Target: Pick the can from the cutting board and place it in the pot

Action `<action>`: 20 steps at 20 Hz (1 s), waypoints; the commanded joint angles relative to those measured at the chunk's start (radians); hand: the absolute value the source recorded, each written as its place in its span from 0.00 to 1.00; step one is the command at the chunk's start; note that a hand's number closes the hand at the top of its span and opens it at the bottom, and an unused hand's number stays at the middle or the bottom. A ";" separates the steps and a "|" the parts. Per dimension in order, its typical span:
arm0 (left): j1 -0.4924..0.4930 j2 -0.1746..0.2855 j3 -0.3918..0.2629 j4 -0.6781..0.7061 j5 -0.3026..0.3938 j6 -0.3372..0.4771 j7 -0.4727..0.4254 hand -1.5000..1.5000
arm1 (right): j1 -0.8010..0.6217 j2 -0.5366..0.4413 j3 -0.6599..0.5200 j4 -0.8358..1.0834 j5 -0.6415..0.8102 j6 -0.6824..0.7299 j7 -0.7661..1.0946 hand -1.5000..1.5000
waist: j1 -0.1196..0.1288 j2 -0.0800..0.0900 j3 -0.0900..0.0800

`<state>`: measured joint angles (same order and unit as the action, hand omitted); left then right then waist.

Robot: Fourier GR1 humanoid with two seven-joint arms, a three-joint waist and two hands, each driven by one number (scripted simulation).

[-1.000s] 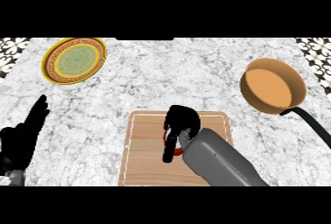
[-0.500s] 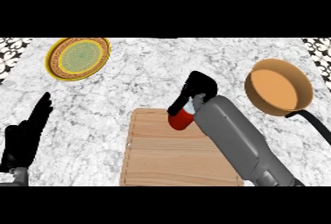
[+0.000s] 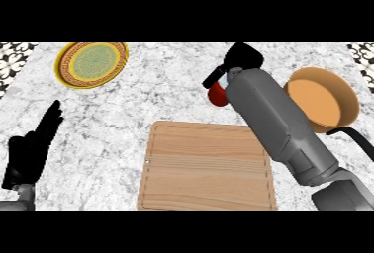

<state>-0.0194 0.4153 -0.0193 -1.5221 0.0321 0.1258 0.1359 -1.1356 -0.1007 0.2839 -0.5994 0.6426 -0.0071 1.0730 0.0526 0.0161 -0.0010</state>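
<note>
A red can (image 3: 217, 94) shows only partly beneath my right hand (image 3: 241, 58), whose fingers curl round it. Hand and can hang above the marble counter, past the far edge of the wooden cutting board (image 3: 208, 166) and left of the orange pot (image 3: 322, 99) with its black handle. The board's top is bare. My right forearm hides most of the can and the pot's left rim. At the left edge, my left hand (image 3: 33, 147) rests open with fingers up.
A yellow-rimmed plate (image 3: 92, 64) with a green centre lies at the back left. The pot's black handle (image 3: 357, 141) runs toward the lower right edge. Patterned tiles show at both far corners.
My right hand has lifted the can off the cutting board and carried it up and to the right, toward the pot. The left hand has stayed in place.
</note>
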 commanded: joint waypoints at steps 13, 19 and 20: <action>0.039 0.007 0.027 -0.012 0.012 -0.021 -0.009 0.50 | -0.331 -0.086 0.074 0.116 0.382 -0.226 0.287 1.00 | -0.028 -0.019 0.001; -0.007 -0.026 0.013 0.027 -0.025 0.019 0.008 0.50 | -0.291 -0.164 0.021 0.123 0.443 -0.348 0.228 1.00 | -0.042 -0.008 0.001; -0.004 0.016 0.072 0.081 -0.001 -0.010 -0.043 0.50 | -0.319 -0.151 0.016 0.081 0.441 -0.284 0.243 1.00 | -0.053 -0.017 0.000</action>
<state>-0.0077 0.4097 0.0171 -1.4872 0.0251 0.1278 0.1150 -1.4450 -0.2400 0.3199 -0.4914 1.0525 -0.2054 1.1531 0.0121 0.0020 -0.0006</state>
